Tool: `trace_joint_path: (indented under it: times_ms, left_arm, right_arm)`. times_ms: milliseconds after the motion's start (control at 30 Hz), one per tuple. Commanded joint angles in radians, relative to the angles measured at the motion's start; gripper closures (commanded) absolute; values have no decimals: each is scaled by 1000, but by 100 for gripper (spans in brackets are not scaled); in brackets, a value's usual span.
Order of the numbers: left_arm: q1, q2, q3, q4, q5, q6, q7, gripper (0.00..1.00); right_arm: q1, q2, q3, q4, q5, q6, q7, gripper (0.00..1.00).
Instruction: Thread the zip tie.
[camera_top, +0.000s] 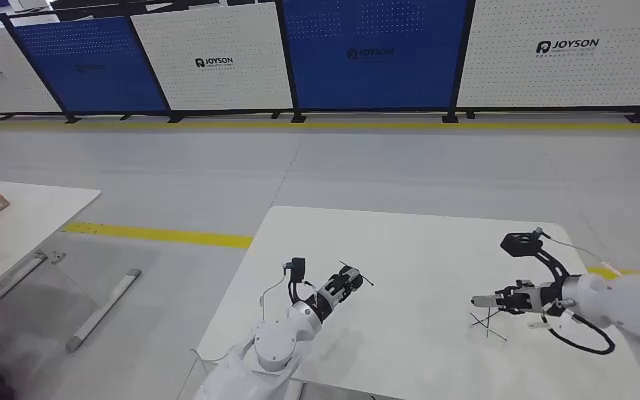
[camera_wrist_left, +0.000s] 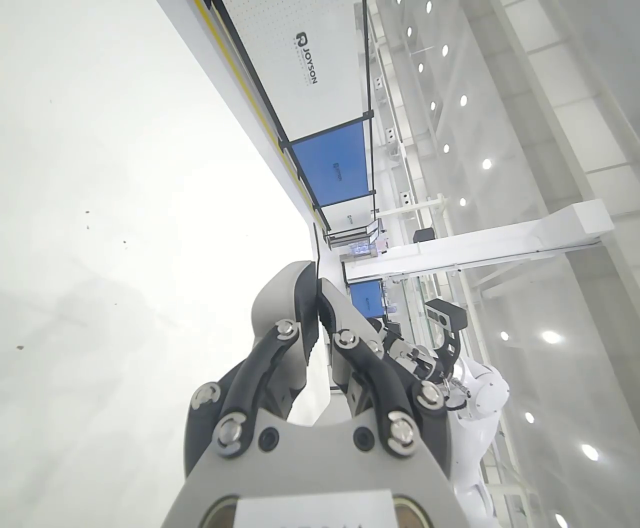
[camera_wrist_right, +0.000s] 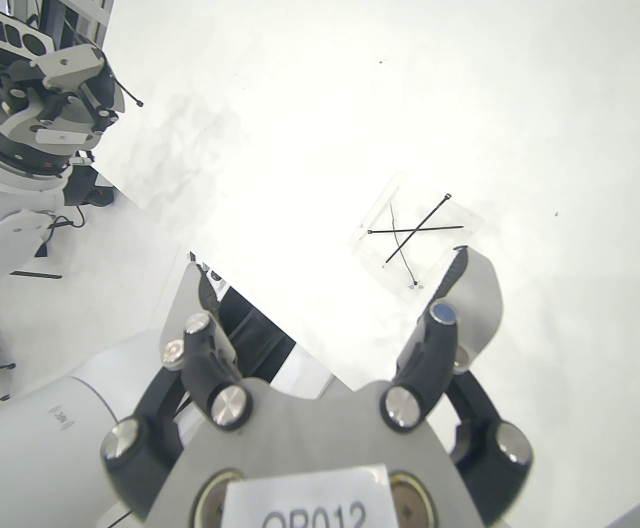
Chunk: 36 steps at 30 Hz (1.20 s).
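White tabletop (camera_top: 420, 250) is seen under both arms. One black zip tie (camera_wrist_right: 131, 96) is pinched in the closed left gripper (camera_top: 348, 281), at about 8 o'clock on the table in the top view, with one end sticking out past the fingertips. Three loose zip ties (camera_wrist_right: 415, 232) are crossed on a clear sheet (camera_wrist_right: 372, 210) at about 4 o'clock, just beside the right gripper (camera_wrist_right: 330, 262), whose fingers are spread wide. Blue and white panels (camera_top: 375, 50) are ranged at 12 o'clock, beyond a yellow floor line (camera_top: 160, 235).
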Motion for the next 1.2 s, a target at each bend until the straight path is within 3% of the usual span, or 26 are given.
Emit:
trace_joint_path:
  times_ms: [0,67,133,267,333,467,767,867,1167]
  left_arm:
    - [0,0,0,0,0,0,0,100]
    - [0,0,0,0,0,0,0,100]
    - [0,0,0,0,0,0,0,100]
    - [0,0,0,0,0,0,0,100]
    - [0,0,0,0,0,0,0,100]
    - [0,0,0,0,0,0,0,100]
    - [0,0,0,0,0,0,0,100]
    - [0,0,0,0,0,0,0,100]
    - [0,0,0,0,0,0,0,100]
  right_arm:
    - [-12,-3,-4,6,-35,51,-40,0]
    - [-17,-13,-14,-2,-64,140,-67,0]
    - [-13,-25,-29,7,-56,133,-52,0]
    - [10,-69,-79,55,-72,171,-56,0]
    - [22,-90,-100,94,-49,145,-39,0]
    - [60,-132,-147,156,-48,153,14,0]
    - [60,-132,-147,156,-48,153,14,0]
    - [37,-131,-141,141,-79,145,-44,0]
    - [-70,-105,-72,146,-54,24,-124,0]
